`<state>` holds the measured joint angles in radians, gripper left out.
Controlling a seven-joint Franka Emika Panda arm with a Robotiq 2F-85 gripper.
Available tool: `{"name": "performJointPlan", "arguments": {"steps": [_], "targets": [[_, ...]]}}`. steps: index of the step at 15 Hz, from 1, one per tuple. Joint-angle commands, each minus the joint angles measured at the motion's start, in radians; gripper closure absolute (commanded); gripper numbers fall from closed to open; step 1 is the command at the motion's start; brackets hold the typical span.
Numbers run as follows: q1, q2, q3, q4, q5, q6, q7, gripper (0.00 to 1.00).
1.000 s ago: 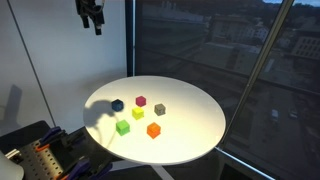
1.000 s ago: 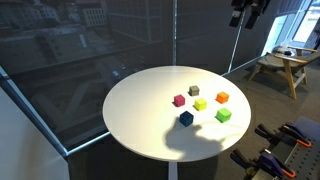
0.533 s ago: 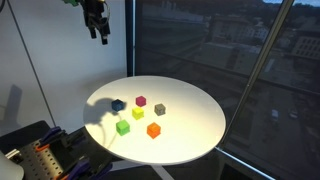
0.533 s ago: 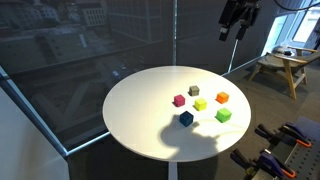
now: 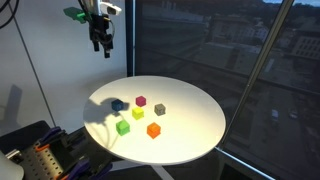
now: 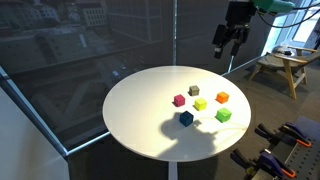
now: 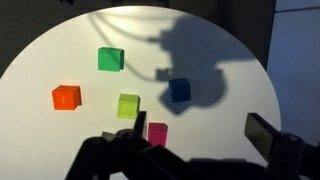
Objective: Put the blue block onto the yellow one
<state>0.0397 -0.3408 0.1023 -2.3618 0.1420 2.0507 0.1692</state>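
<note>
The blue block [image 5: 118,104] sits near the edge of the round white table [image 5: 195,140], in the arm's shadow. It also shows in an exterior view [image 6: 186,118] and in the wrist view [image 7: 179,90]. The yellow one [image 5: 138,113] stands apart from it in the middle of the cubes, also seen in an exterior view [image 6: 200,104] and in the wrist view [image 7: 128,105]. My gripper [image 5: 101,44] hangs high above the table's side, open and empty; it shows in an exterior view [image 6: 224,46] and the wrist view [image 7: 200,128].
A magenta cube [image 5: 141,101], a grey cube [image 5: 159,109], a green cube [image 5: 123,127] and an orange cube [image 5: 153,130] lie around the yellow one. Glass walls stand behind the table. A wooden armchair [image 6: 283,66] stands off to one side.
The gripper has come down and moved towards the table over the last second. The cubes have not moved.
</note>
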Motion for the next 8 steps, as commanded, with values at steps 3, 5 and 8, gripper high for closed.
{"name": "performJointPlan", "arguments": {"steps": [3, 5, 8], "targets": [[0.011, 0.085, -0.005, -0.012, -0.002, 0.076, -0.01, 0.0], [0.013, 0.121, -0.005, -0.013, -0.005, 0.107, -0.01, 0.0], [0.013, 0.172, -0.007, -0.009, -0.01, 0.155, -0.002, 0.0]]}}
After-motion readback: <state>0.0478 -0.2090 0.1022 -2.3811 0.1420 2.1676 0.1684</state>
